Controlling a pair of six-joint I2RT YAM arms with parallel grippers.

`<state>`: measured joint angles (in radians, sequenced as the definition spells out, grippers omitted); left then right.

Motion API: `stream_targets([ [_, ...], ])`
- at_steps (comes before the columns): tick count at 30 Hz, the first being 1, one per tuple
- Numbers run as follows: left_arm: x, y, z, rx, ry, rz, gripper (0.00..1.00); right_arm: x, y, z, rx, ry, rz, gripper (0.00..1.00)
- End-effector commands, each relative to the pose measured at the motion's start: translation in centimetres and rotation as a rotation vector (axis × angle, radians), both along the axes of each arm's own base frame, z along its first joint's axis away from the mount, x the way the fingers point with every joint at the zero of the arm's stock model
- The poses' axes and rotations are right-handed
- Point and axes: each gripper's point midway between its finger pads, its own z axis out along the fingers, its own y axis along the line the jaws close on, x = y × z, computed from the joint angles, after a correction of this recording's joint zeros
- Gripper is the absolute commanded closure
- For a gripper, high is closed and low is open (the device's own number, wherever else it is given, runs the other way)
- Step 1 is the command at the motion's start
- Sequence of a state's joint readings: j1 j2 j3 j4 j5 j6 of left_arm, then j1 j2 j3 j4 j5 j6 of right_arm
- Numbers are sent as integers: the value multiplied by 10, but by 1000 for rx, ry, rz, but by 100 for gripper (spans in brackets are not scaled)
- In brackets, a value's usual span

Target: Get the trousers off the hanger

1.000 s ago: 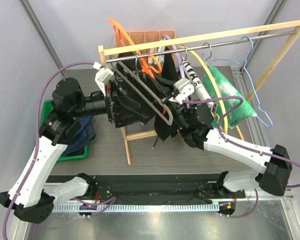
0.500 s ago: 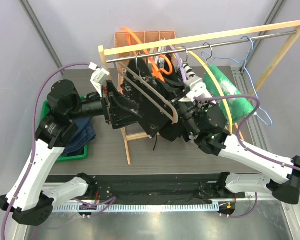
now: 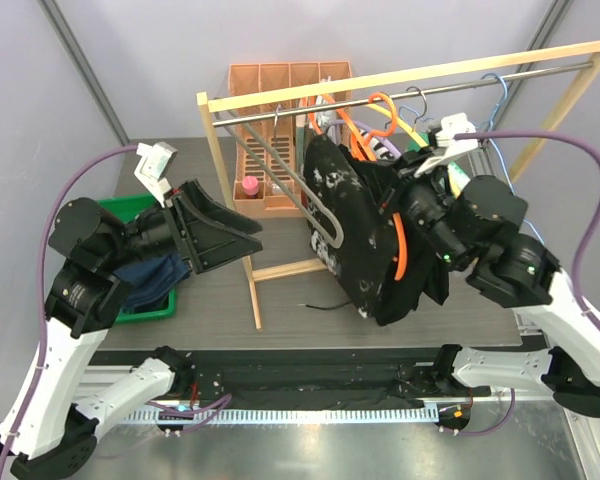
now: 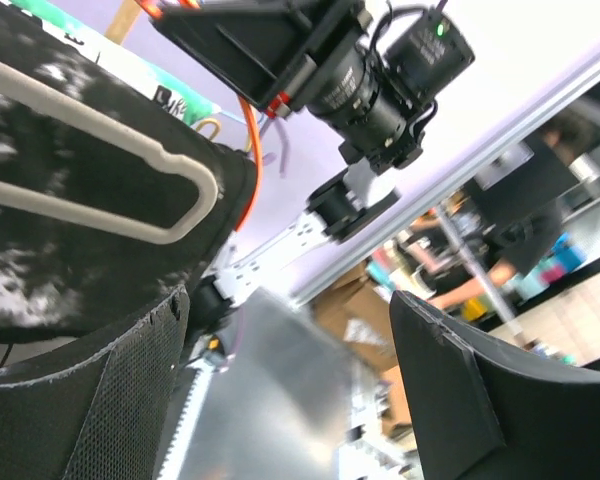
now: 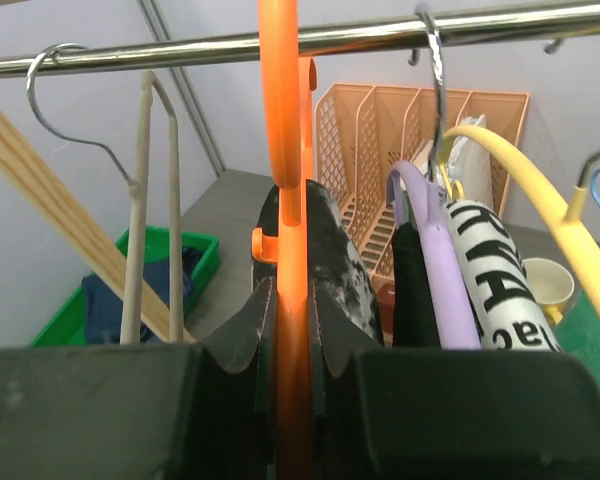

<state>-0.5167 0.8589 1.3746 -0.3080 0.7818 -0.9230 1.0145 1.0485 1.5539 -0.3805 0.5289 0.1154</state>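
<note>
Trousers first: the black pair with white speckles (image 3: 365,240) is bunched up and hanging in mid-air over the table, just in front of the right arm. The navy pair (image 3: 152,276) sits off to the left in the green bin (image 3: 140,316), so my read is that one's done and the speckled pair is the one in play.

The right gripper (image 5: 292,350) is clamped tight on the orange hanger (image 5: 280,150); the wrist cam shows the orange bar pinched between both fingers with speckled cloth right behind it. I'd guess it's holding the hanger steady so the cloth has something to be pulled against. The left gripper (image 4: 285,390) is spread wide with nothing in it, pointed at the trousers from the left but well apart from them, which looks like it's set up to go in for a grab.

A beige hanger (image 3: 290,180) slants down from the rail and its looped end lies across the speckled cloth. Honestly I can't tell which of the two hangers carries the weight.

Further back, the metal rail (image 3: 480,85) holds a purple hanger (image 5: 430,250), a yellow one (image 5: 520,170) and a black-and-white lettered cloth (image 5: 490,280). Behind that is an orange organiser (image 3: 280,75).
</note>
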Motion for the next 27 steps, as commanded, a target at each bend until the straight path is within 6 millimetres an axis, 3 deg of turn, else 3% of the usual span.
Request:
stream_targets([
  [1, 3, -2, 16, -78, 112, -1, 19, -39, -31, 38, 186, 58, 82, 99],
  [9, -4, -3, 27, -99, 172, -53, 19, -57, -16, 7, 189, 227, 186, 99],
  [15, -15, -3, 61, -124, 134, -105, 22, -63, -8, -21, 228, 355, 205, 99],
  [17, -12, -11, 68, -125, 137, -127, 22, -64, -9, -32, 214, 405, 190, 99],
  [18, -19, -11, 82, -138, 109, -147, 22, -66, -10, -31, 215, 414, 191, 99],
  [20, -17, -36, 82, -114, 116, -199, 23, -69, -11, -41, 192, 456, 188, 99],
  [21, -25, -39, 88, -94, 109, -207, 23, -71, -11, -42, 201, 470, 190, 99],
  [22, -40, -54, 83, -51, 62, -259, 23, -73, -11, -43, 205, 481, 200, 99],
  [23, -20, -77, 73, -5, 70, -191, 24, -75, -10, -48, 190, 504, 198, 99],
  [24, -27, -76, 87, 2, 27, -172, 24, -77, -11, -48, 204, 521, 198, 99],
  [25, -39, -85, 72, 74, 42, -179, 24, -78, -11, -50, 202, 534, 198, 99],
  [26, -24, -92, 66, 112, -9, -88, 24, -80, -12, -56, 187, 560, 195, 99],
  [27, -26, -92, 69, 114, -29, -62, 24, -81, -12, -57, 198, 579, 193, 99],
])
